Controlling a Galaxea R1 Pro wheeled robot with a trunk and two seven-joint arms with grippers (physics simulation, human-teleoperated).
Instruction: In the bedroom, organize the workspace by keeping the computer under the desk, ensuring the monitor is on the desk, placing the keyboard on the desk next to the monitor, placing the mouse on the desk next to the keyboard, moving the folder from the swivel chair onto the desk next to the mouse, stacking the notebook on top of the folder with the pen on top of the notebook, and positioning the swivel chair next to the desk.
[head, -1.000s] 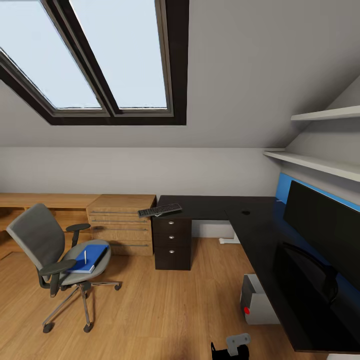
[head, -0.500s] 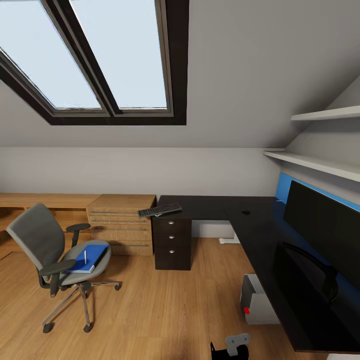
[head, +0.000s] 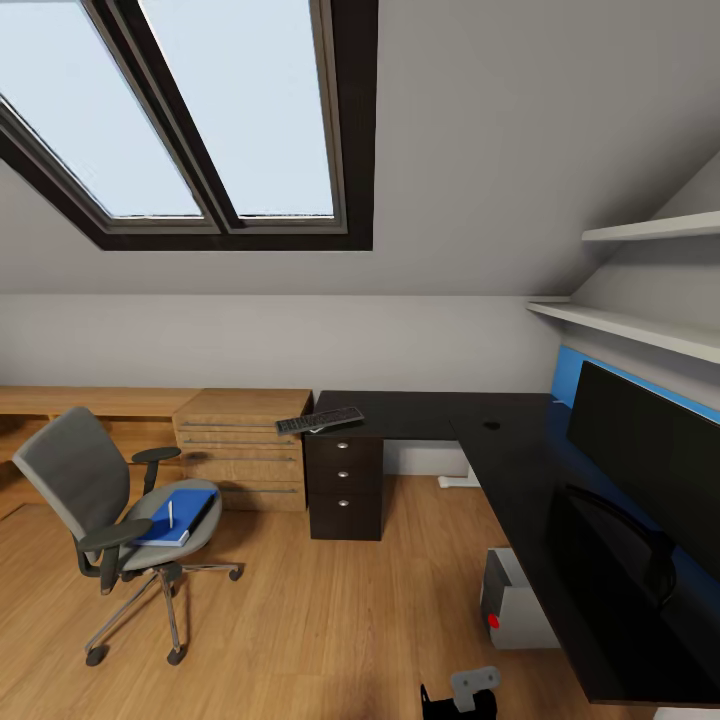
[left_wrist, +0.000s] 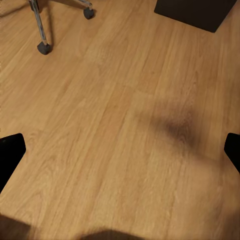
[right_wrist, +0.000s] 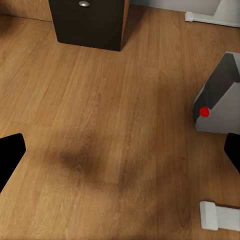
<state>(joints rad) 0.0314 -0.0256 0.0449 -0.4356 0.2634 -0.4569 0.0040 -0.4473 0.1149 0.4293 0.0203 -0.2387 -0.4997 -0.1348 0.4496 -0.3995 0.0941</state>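
**Chair and folder off to my left, both claws empty**

Head cam: folder (head: 178, 514) lies on chair (head: 110, 520) seat, well left of me, pen (head: 170, 513) on top; notebook hard to make out. Keyboard (head: 320, 419) sits at surface (head: 500, 450) corner, monitor (head: 650, 455) at right.

L wrist: left claw (left_wrist: 120, 150) wide, over floor (left_wrist: 120, 125); chair caster (left_wrist: 44, 48) ahead, so L arm nearer.

R wrist: right claw (right_wrist: 120, 150) wide; computer (right_wrist: 220, 100) partly cut off.

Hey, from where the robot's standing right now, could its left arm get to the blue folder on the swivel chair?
Probably not yet. The folder lies on the swivel chair across open floor, and the left gripper hangs open over bare boards. Nothing blocks the way; the robot likely needs to roll closer.
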